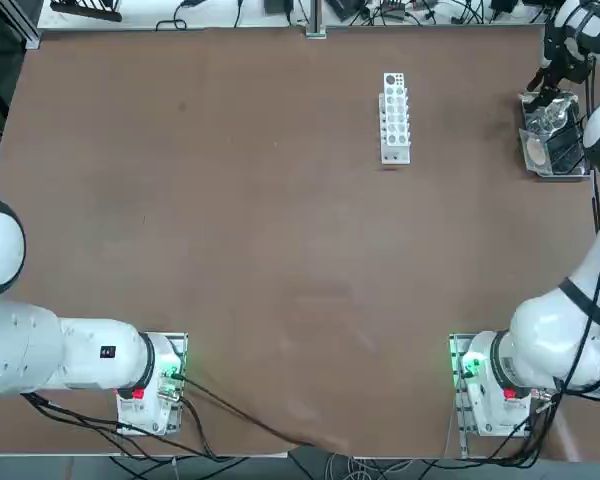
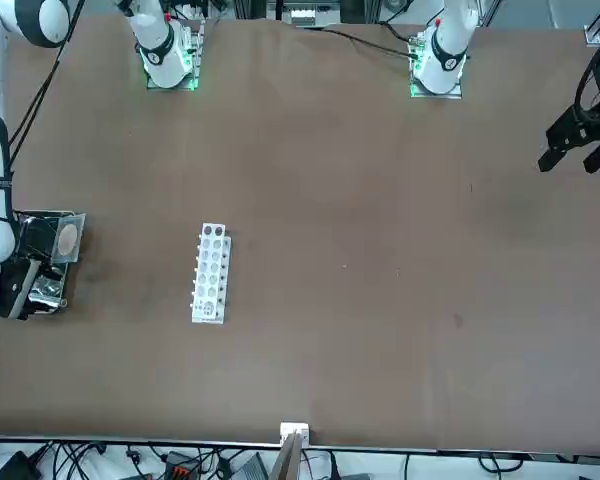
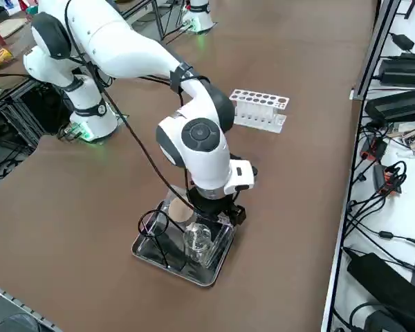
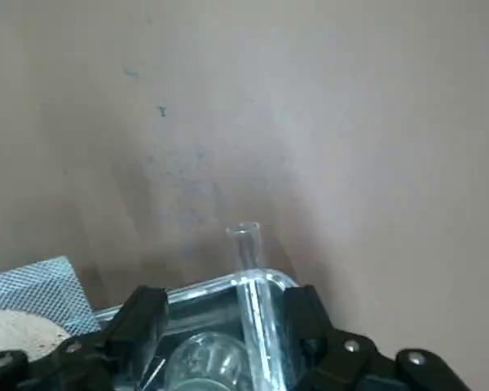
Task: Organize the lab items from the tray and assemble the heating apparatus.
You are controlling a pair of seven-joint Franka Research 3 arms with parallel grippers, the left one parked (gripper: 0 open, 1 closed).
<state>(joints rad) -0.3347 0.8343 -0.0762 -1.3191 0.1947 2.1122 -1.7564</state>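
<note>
right gripper [image 4: 224, 326]: over the tray [image 3: 155, 257], lower centre of the side view — fingers apart, straddling a clear test tube [image 4: 250, 269], not clamped.
tube: leans over the tray rim, so likely the first pick.
mesh square [image 4: 33, 297]: in the tray beside the tripod stand [image 3: 158, 232] — unassembled.
white rack [image 1: 395, 117]: upper centre of the top view, well apart.

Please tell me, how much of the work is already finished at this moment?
Nothing looks finished: the white rack has no items, and the mesh square, wire stand and glass pieces remain in the tray. In hand: the right gripper hangs open over the tray, its fingers astride a glass tube, not gripping yet. Left: sorting everything and assembling the stand with mesh.
</note>
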